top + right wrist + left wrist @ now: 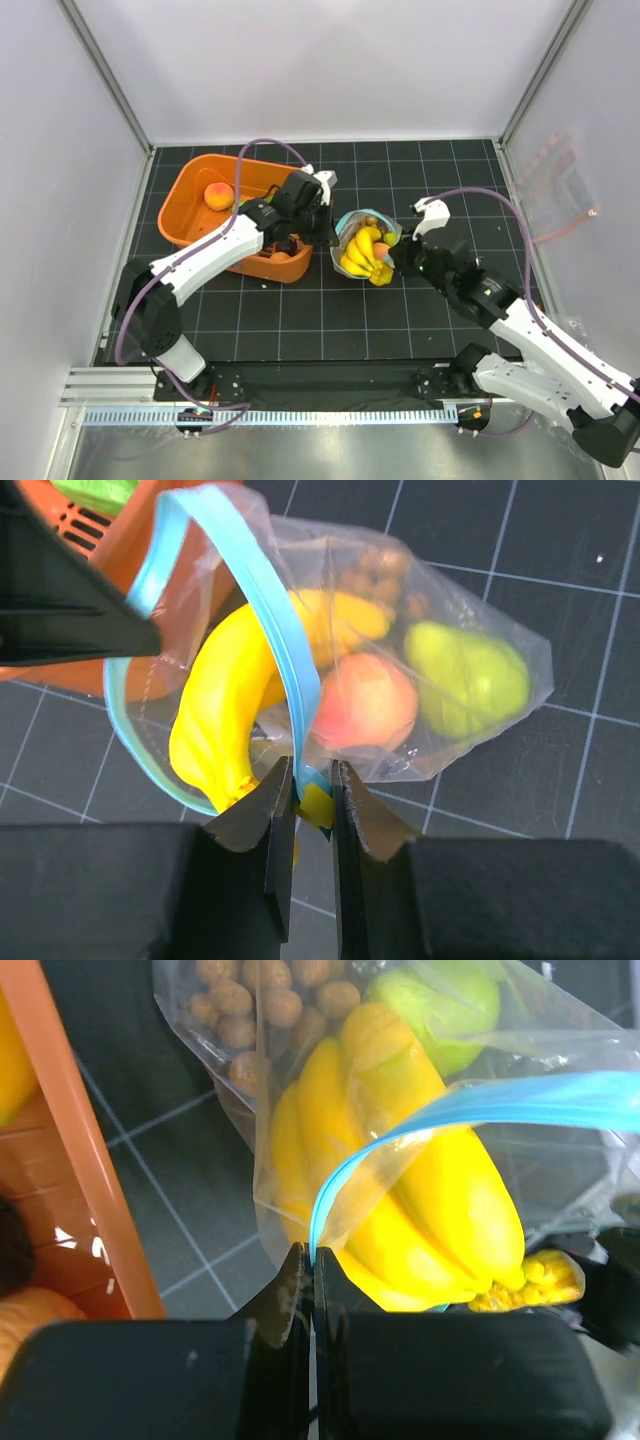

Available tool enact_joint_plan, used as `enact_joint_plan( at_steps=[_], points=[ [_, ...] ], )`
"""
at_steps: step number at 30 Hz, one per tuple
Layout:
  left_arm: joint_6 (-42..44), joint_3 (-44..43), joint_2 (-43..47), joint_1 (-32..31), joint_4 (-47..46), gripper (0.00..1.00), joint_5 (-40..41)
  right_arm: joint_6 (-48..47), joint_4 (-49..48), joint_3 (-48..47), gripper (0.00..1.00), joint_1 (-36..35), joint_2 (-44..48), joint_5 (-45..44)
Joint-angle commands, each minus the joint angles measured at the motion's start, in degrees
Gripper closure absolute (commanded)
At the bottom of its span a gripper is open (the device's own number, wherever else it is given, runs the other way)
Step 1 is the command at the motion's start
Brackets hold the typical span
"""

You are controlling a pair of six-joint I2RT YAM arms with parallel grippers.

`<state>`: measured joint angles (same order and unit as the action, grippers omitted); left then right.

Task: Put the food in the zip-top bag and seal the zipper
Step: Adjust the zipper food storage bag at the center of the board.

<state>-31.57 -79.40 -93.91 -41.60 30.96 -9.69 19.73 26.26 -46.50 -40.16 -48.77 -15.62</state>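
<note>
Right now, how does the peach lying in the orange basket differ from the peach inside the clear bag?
The basket peach lies bare at the far end of the orange basket; the bagged peach sits behind clear plastic in the zip-top bag. The basket peach touches no other fruit; the bagged peach is wedged between the banana and a green fruit. Both are round and orange-pink.

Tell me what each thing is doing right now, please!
zip-top bag: mouth open, partly filled.
zipper: unsealed, bowed open.
bananas: inside the bag.
left tool: shut on the zipper.
right tool: jaws close around the zipper, grip unclear.
orange basket: holds a peach.
</note>
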Motion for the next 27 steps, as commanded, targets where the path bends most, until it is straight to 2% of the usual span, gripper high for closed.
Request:
enact_joint_plan(
  at_steps=[1,6,11,13,14,16,21,27],
  points=[
    [-2.5,2.7,6.5,0.2,-4.1,1.0,-5.0,1.8,2.2,-0.2,0.99,-0.2,3.7,-3.3],
    [-3.3,6.2,13.8,0.2,-5.3,1.0,-3.0,7.1,6.9,-1.3,0.99,-0.2,2.8,-13.3],
    [-5.2,12.9,23.4,0.8,-7.8,0.99,11.4,8.7,8.6,-1.8,0.99,-0.2,0.4,-18.3],
    [-5.7,14.5,27.3,1.2,-8.9,0.97,14.3,8.8,9.0,-2.0,0.99,-0.2,-0.3,-18.6],
    [-5.7,15.8,28.3,1.3,-9.3,0.96,16.9,8.8,8.8,-2.2,0.99,-0.2,-0.6,-18.0],
    [-5.4,16.8,30.1,1.3,-10.7,0.92,17.3,8.4,8.2,-2.4,0.99,-0.3,-1.5,-16.6],
    [-5.2,16.3,28.3,1.3,-10.7,0.89,14.4,7.6,7.1,-2.7,0.99,-0.2,-1.4,-9.9],
    [-5.4,14.4,24.1,1.3,-10.0,0.89,10.5,6.9,10.2,-5.3,0.99,-0.2,2.1,-2.4]
  ],
)
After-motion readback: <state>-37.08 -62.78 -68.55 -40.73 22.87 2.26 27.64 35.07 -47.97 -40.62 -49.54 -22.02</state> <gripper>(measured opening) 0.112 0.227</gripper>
